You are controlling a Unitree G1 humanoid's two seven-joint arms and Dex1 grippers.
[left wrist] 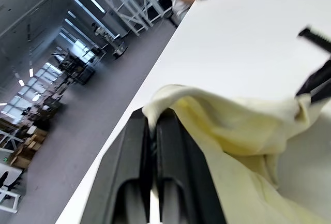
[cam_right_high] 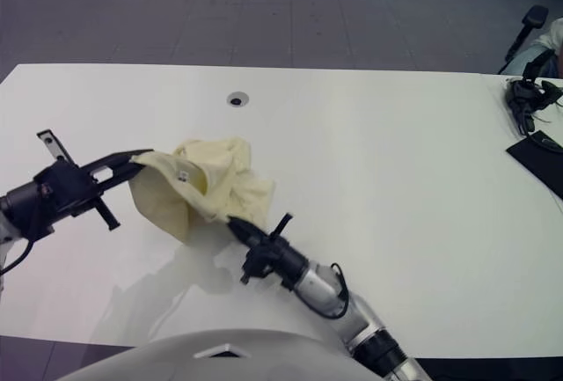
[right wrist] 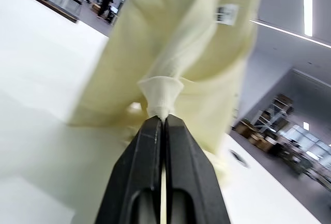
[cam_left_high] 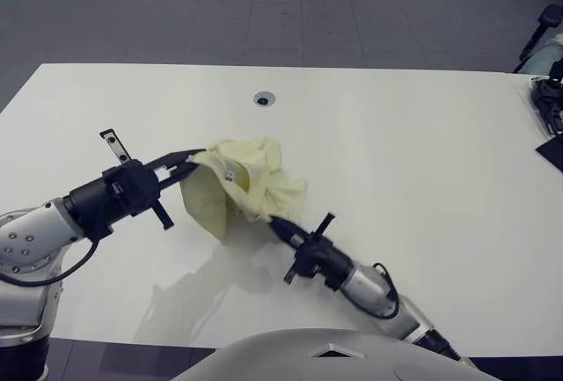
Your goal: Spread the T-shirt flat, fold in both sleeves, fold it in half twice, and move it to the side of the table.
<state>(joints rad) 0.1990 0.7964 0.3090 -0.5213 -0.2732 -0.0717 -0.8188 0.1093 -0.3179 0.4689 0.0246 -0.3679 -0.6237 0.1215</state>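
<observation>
Left gripper (cam_left_high: 193, 160) clamped on T-shirt (cam_left_high: 242, 183) edge; right gripper (cam_left_high: 272, 221) pinching opposite fold. T-shirt bunched, apparently lifted above table (cam_left_high: 413, 161).

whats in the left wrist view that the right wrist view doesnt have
Left wrist view: the left gripper, its fingers shut on a folded edge of the shirt.

Right wrist view: the right gripper, its fingers shut on a small bunched tip of the cloth, and a white label higher up on the fabric.

Both: the same pale yellow shirt, crumpled rather than spread, over the white table, with a pair of black fingers pinching it.
</observation>
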